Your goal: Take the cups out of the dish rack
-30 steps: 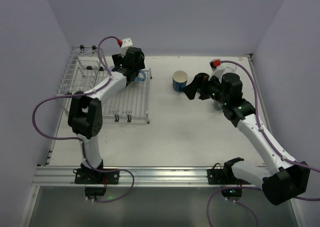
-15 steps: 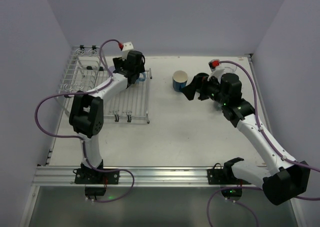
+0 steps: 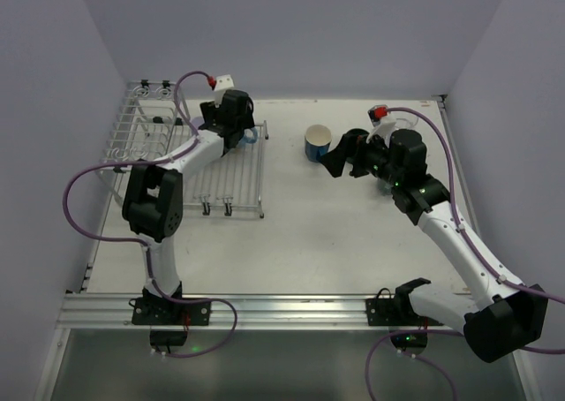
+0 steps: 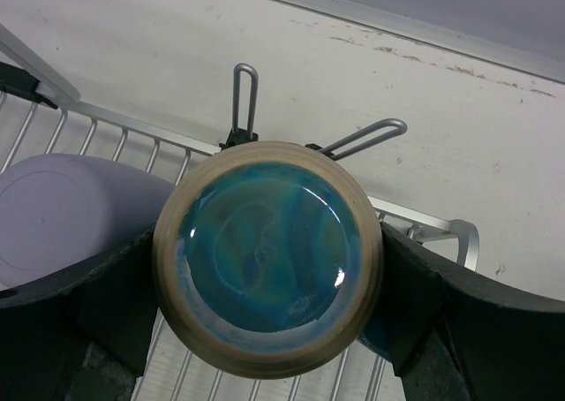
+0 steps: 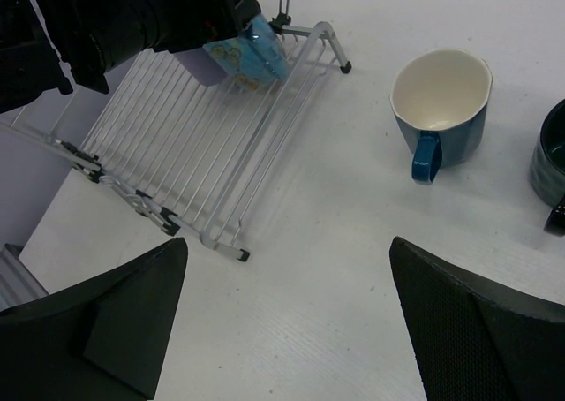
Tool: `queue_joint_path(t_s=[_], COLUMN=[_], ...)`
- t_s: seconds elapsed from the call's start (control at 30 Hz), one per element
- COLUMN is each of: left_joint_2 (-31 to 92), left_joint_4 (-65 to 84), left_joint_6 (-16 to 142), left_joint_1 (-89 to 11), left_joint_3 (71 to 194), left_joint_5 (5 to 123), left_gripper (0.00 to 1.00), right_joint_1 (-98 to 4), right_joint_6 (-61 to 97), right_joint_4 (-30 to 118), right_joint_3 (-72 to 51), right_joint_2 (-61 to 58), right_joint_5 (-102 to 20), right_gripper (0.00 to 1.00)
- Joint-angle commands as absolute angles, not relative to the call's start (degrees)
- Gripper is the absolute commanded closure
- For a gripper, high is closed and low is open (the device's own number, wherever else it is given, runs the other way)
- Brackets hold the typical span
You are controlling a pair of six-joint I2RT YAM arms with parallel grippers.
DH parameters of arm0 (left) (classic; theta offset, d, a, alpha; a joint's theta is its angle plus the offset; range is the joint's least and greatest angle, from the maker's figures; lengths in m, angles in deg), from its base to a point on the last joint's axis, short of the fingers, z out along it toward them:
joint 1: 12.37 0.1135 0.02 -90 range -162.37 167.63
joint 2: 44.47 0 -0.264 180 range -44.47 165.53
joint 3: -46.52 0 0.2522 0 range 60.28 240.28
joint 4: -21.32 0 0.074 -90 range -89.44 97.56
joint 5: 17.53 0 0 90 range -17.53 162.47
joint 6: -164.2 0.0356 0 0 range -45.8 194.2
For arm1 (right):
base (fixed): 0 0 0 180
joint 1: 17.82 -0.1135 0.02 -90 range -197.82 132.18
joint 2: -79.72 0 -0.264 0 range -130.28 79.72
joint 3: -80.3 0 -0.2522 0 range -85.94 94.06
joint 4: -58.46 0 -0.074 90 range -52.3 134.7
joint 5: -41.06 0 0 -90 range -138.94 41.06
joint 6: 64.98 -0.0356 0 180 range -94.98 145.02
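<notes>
My left gripper (image 4: pixel 267 273) is shut on an upside-down blue cup (image 4: pixel 265 233) with a tan foot ring, at the far edge of the silver wire dish rack (image 4: pixel 88 132). A lavender cup (image 4: pixel 62 207) stands on the rack just left of it. In the top view the left gripper (image 3: pixel 231 129) is over the rack's (image 3: pixel 238 180) back right corner. My right gripper (image 5: pixel 287 251) is open and empty above bare table, next to a blue mug with cream inside (image 5: pixel 441 101), also in the top view (image 3: pixel 318 141). A dark teal cup (image 5: pixel 552 154) is at the right edge.
The rack's taller basket section (image 3: pixel 141 136) stands at the far left with something clear inside. The rack's front feet (image 5: pixel 234 253) are well to the left of my right gripper. The table's back wall is close behind the rack.
My left gripper has come down slightly over the blue cup. The right arm has hardly moved.
</notes>
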State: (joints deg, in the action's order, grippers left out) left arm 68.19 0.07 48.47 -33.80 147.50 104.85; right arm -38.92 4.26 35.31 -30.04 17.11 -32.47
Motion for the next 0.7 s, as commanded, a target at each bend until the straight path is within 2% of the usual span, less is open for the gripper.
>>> queue_joint_path(t_s=[0.0, 0.03, 0.13, 0.23, 0.43, 0.67], left_joint_2=[63.9, 62.8, 57.4, 49.0, 36.7, 23.9], left_joint_4=[3.2, 3.6, 5.6, 10.4, 16.6, 29.3], left_joint_6=[48.6, 48.7, 48.9, 48.5, 45.8, 40.3], left_joint_1=[-33.5, -33.5, -33.5, -33.5, -33.6, -33.6], left_joint_3=[145.9, 144.7, 141.2, 135.5, 124.6, 112.0], left_joint_5=[104.4, 103.5, 100.4, 96.6, 86.2, 67.0], left_gripper=[0.56, 0.66, 0.8, 0.9, 1.0, 1.0], right_joint_1=[-39.4, -39.4, -39.4, -39.5, -40.1, -42.4], right_joint_6=[4.0, 3.1, -0.9, -6.7, -18.6, -30.9], right_joint_4=[37.3, 37.7, 39.5, 45.0, 58.3, 69.0], right_joint_3=[-29.2, -29.1, -29.9, -32.5, -37.1, -43.5], right_joint_2=[17.8, 17.9, 18.3, 19.6, 19.3, 18.6], right_joint_5=[-31.4, -31.4, -32.0, -30.0, -24.5, -26.7], right_gripper=[0.01, 0.01, 0.01, 0.01, 0.01, 0.02])
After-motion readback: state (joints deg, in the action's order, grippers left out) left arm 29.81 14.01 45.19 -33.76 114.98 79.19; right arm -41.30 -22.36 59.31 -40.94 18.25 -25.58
